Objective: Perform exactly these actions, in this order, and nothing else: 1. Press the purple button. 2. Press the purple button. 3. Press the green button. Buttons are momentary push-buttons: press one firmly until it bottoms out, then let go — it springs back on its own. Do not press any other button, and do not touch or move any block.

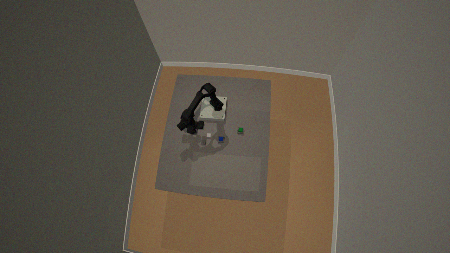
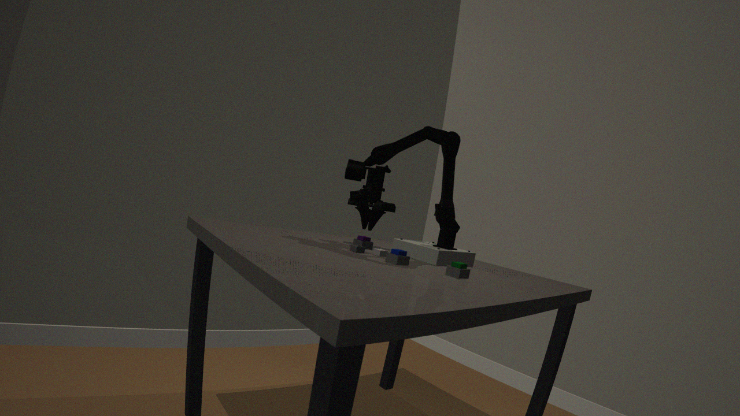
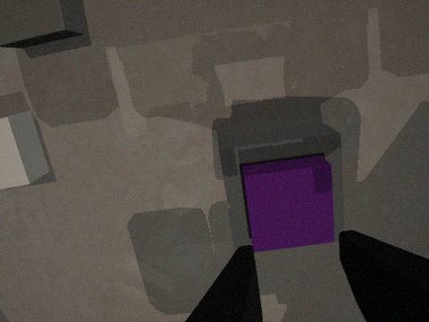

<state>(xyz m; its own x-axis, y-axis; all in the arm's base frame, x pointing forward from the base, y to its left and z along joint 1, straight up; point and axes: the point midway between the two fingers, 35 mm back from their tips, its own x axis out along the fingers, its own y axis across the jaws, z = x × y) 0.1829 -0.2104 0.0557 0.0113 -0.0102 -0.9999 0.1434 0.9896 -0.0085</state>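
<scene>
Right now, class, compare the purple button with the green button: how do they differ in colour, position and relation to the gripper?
The purple button is purple; the green button is green. The purple button sits directly beneath the gripper; the green button stands off to the side, beyond the blue button. Both are square caps on grey bases on the table.
</scene>
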